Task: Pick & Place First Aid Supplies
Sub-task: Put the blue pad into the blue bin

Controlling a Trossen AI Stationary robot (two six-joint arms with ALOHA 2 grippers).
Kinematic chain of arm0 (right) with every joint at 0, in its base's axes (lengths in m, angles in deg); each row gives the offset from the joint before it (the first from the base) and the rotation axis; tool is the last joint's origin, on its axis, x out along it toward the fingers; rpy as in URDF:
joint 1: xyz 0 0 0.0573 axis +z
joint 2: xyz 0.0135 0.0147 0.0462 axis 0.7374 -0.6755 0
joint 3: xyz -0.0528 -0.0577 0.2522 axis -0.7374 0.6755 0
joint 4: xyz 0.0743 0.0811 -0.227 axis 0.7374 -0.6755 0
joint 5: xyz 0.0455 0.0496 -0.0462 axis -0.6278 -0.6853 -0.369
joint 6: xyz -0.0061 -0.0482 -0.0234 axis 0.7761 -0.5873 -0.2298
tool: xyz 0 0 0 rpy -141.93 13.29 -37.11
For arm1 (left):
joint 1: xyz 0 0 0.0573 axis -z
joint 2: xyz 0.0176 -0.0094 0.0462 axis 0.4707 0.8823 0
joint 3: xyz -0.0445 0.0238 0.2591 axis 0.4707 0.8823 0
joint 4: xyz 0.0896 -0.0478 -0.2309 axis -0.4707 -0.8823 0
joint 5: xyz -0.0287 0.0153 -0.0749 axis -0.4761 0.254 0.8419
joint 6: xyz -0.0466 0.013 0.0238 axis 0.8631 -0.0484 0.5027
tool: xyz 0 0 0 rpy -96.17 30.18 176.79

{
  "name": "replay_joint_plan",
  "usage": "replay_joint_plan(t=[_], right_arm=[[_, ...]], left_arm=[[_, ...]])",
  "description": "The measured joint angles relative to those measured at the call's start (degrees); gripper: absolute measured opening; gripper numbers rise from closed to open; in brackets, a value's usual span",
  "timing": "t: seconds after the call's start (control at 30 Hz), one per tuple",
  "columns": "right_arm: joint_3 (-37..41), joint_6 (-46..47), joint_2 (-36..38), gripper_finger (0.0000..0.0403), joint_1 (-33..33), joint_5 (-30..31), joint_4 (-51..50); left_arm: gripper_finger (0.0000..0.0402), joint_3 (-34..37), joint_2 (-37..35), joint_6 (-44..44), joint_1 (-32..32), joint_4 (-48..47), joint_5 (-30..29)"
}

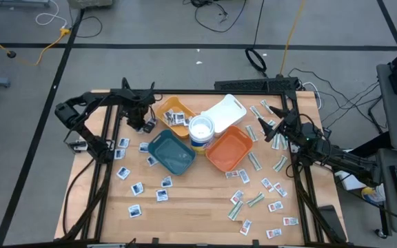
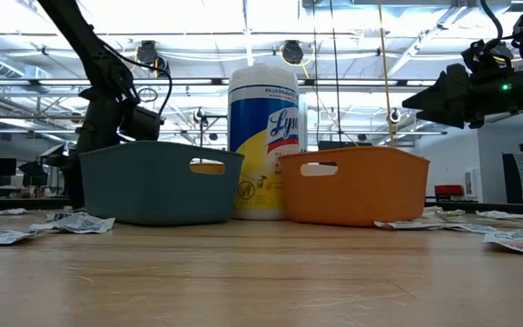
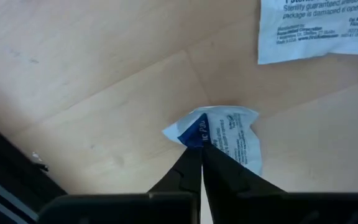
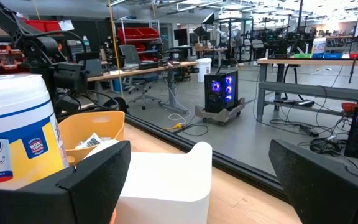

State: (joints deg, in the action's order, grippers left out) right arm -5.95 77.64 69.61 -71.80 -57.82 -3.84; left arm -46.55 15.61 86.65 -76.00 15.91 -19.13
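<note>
From above, your left gripper [image 1: 145, 124] sits low at the far left of the table, just beside the yellow tray [image 1: 174, 114] and behind the teal tray [image 1: 171, 152]. Blue-marked white packets [image 1: 137, 188] lie scattered on the wood on the left side, while green-white strips [image 1: 255, 200] and red-marked packets [image 1: 276, 207] are strewn on the right. Your right gripper [image 1: 279, 126] waits above the right-hand scatter, near the orange tray [image 1: 229, 149].

At table height, the wipes tub [image 2: 264, 141] stands between the teal and orange trays, with packets lying flat on either side.

Your left wrist view shows the fingers [image 3: 219, 177] clenched together on the edge of a crumpled blue-and-white packet [image 3: 219, 138], which rests on the wood; a second packet [image 3: 319, 28] lies nearby.

Your right wrist view shows those fingers [image 4: 95, 180] spread wide and holding nothing, facing the white tray [image 4: 166, 183].

Watch that pinch: it catches only the packet's rim (thin, slick foil), so a fast lift could let it slide free. It could also snag on the tray wall when you carry it over.
</note>
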Motion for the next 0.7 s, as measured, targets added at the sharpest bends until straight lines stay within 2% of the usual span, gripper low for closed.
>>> replay_joint_plan(t=[0.3, 0.6, 0.7], right_arm=[[0.00, -0.02, -0.02, 0.0377, 0.00, 0.02, 0.00], [0.01, -0.01, -0.02, 0.0377, 0.01, 0.00, -0.01], [0.00, -0.02, -0.02, 0.0377, 0.02, 0.00, 0.00]], left_arm=[[0.0002, -1.78, -2.74, 0.39, -0.02, -2.87, -0.27], [0.0001, -5.92, -12.55, 0.87, 0.50, -9.62, -0.93], [0.0001, -7.30, -15.61, 1.07, 1.43, -13.51, -2.78]])
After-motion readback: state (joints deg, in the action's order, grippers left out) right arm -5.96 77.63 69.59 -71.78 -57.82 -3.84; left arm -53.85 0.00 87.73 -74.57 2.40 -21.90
